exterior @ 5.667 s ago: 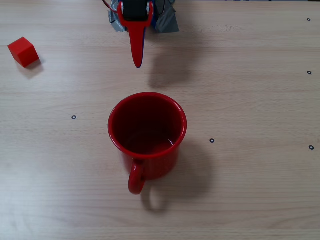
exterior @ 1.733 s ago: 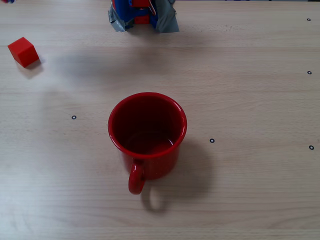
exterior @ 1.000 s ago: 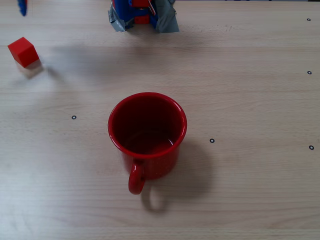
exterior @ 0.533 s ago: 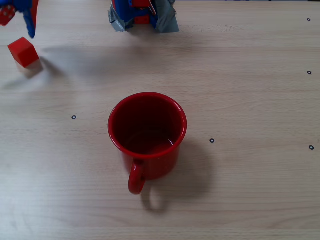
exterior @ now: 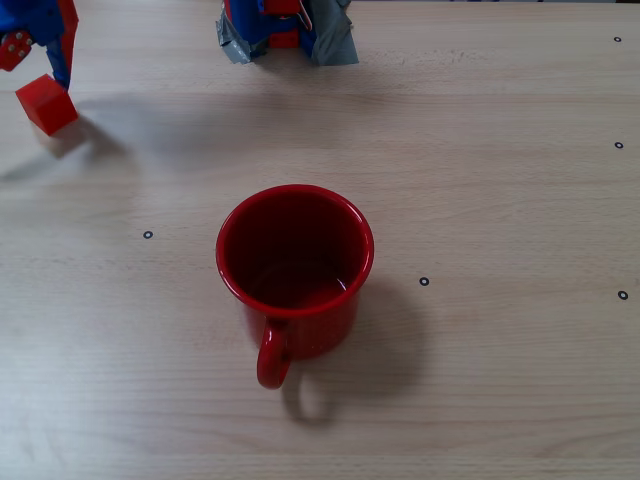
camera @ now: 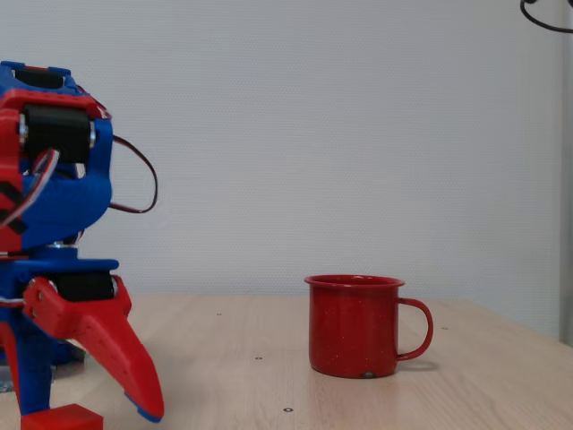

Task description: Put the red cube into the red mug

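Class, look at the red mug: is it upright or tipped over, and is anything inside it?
Upright and empty. The red mug stands on its base in both fixed views, rim upward, and only its red inside shows. The red cube lies on the table.

Desk [exterior: 500,200] looks like pale wood or wood-look laminate, fine straight grain, smooth with a low satin sheen. The red mug [exterior: 294,262] is clearly glossy, enamel-looking, with soft highlights inside the bowl, and tiny pale speckles on its wall in a fixed view [camera: 353,324]. The red cube [exterior: 46,103] at about 10 o'clock from the mug is flat matt, no shine at all. The pincer [camera: 85,376] and arm parts read as matt red and blue plastic. Grey crinkly tape [exterior: 338,40] at 12 o'clock has a dull sheen.
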You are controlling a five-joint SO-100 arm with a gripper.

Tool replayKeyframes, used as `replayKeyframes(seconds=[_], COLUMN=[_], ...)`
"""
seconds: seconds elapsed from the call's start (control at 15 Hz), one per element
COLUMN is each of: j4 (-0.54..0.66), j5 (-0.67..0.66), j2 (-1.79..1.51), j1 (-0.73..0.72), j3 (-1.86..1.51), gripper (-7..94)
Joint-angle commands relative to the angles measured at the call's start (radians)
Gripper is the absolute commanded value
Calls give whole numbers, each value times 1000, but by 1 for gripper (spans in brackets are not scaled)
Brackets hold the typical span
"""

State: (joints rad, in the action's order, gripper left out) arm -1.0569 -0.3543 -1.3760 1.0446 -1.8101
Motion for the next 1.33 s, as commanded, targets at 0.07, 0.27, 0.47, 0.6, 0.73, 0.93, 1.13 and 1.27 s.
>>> replayKeyframes(seconds=[0.07,0.27,0.47,0.6,0.73,0.93,1.13,1.27], j4=[0,8,11,15,8,-3,-241,-388], j5=[-2,3,8,14,14,8,8,5], j2=[-40,-35,-32,-31,-31,-34,-8,-25], j1=[-3,-5,0,3,3,17,37,38], j3=[11,17,26,29,34,51,270,400], gripper=[56,42,14,2,0,0,0,0])
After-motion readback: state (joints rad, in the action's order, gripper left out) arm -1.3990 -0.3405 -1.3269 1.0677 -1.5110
